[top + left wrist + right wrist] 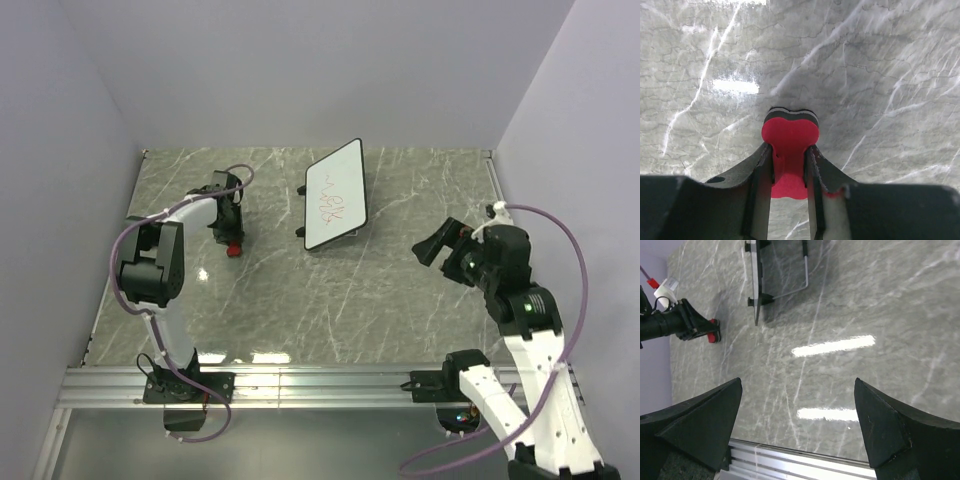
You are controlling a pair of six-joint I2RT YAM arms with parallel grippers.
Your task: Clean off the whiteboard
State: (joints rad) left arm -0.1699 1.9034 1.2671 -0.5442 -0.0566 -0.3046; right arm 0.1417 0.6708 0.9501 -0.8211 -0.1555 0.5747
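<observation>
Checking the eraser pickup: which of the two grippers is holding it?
The left gripper: its fingers clamp the red eraser. The right gripper is open and empty.

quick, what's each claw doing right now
Left claw: closed, holding the red eraser.
Right claw: open, holding nothing.

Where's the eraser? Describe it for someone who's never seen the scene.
On the grey marble table, look left of the propped whiteboard to the left hand. The eraser is the small red bow-shaped pad pinched in that hand. It is the only solid red object, since the board's red is just scribble.
</observation>
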